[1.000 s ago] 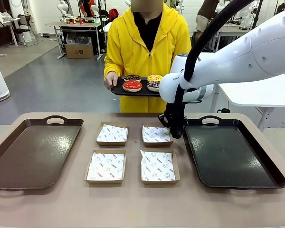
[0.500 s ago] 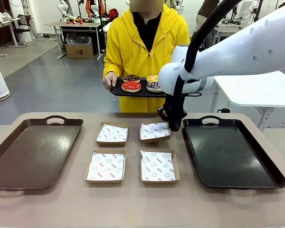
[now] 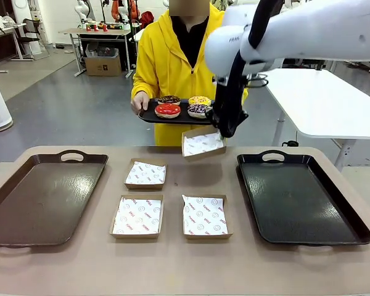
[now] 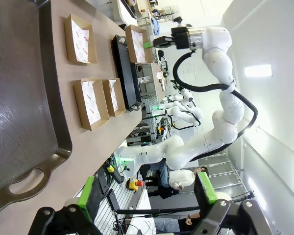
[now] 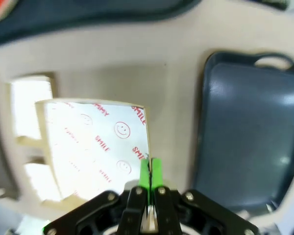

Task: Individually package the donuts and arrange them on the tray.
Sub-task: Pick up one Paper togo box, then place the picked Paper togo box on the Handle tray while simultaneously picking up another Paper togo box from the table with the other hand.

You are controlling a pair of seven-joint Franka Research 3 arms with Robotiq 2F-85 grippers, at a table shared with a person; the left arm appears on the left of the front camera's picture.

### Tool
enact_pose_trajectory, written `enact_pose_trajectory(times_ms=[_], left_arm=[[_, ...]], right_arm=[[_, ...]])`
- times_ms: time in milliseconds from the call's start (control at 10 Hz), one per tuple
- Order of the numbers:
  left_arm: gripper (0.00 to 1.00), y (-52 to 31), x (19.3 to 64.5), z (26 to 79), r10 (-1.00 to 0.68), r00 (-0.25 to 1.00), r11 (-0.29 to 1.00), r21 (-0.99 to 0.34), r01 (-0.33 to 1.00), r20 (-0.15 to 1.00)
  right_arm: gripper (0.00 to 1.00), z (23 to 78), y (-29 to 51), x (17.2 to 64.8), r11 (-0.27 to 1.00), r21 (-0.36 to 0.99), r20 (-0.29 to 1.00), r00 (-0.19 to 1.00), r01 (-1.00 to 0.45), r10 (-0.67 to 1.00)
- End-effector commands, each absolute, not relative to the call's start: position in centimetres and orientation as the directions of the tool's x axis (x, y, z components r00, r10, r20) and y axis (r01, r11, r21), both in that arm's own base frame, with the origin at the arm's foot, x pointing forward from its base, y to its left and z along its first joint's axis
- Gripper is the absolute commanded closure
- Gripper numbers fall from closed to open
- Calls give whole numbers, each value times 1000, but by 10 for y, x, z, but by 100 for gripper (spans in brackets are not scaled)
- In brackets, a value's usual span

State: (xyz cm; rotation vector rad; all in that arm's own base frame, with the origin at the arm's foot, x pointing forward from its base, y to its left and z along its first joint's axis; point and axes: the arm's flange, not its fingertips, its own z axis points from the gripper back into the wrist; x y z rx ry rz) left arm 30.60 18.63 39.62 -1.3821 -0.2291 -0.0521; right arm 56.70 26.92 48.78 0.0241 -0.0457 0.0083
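R gripper (image 3: 226, 132) pinches box (image 3: 203, 143) rim aloft (donuts (image 3: 184, 108) on person's tray (image 3: 148, 116)).

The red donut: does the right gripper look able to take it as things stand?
Probably not: the right gripper is shut on a paper-lined box in the air, so it has no free grip for the red donut.

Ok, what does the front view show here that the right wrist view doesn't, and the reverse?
Front: the person holding a serving tray with all four donuts, plus the left tray. Right wrist: up close, the right gripper shut on the paper-lined box's edge. Both: that box held off the table, and the right tray.
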Motion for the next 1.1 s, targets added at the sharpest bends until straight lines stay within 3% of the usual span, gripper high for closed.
enact_pose_trajectory(times_ms=[0, 1000], left_arm=[[0, 187, 304, 397, 104, 974, 183, -967, 180, 201], [0, 187, 304, 397, 104, 974, 183, -967, 180, 201]], right_arm=[[100, 509, 278, 570, 1000, -8, 74, 997, 29, -28], [100, 526, 273, 568, 1000, 26, 81, 997, 2, -4]])
